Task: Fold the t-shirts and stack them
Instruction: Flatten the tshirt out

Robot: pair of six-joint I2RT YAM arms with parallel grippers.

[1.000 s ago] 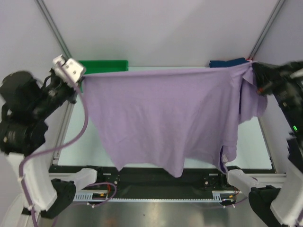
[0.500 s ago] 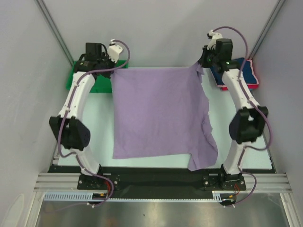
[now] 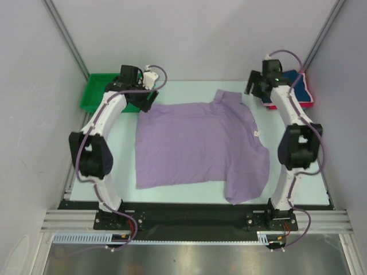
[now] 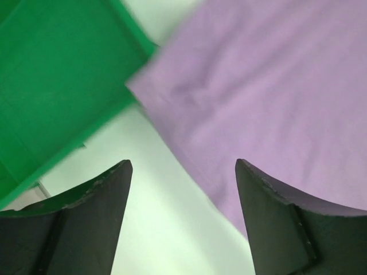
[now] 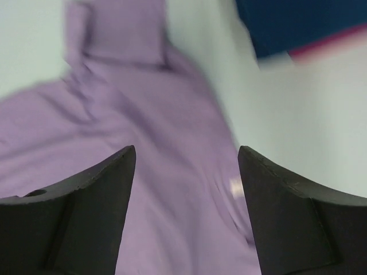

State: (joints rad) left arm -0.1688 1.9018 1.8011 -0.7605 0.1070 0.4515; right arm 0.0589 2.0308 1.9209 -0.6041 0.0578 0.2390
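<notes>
The pale lavender t-shirt (image 3: 198, 146) lies spread flat on the table, one sleeve hanging toward the near edge. My left gripper (image 3: 147, 97) hovers open over its far left corner; the left wrist view shows that cloth corner (image 4: 275, 86) ahead of the open left gripper (image 4: 182, 163), nothing between the fingers. My right gripper (image 3: 252, 87) hovers open above the far right corner; in its wrist view the right gripper (image 5: 186, 149) stands empty over the lavender shirt (image 5: 172, 114). The navy t-shirt (image 3: 293, 76) lies on the pink-red t-shirt (image 3: 307, 98) at the back right, partly behind the right arm.
A green plastic tray (image 3: 97, 93) sits at the back left, close to the left gripper, and fills the upper left of the left wrist view as the tray (image 4: 57, 74). Grey walls close in the table on three sides. The navy shirt (image 5: 298, 23) lies just right of the right gripper.
Both grippers held the lavender shirt stretched in the air, carried it to the far side and opened. The shirt has dropped and now lies flat on the table.
</notes>
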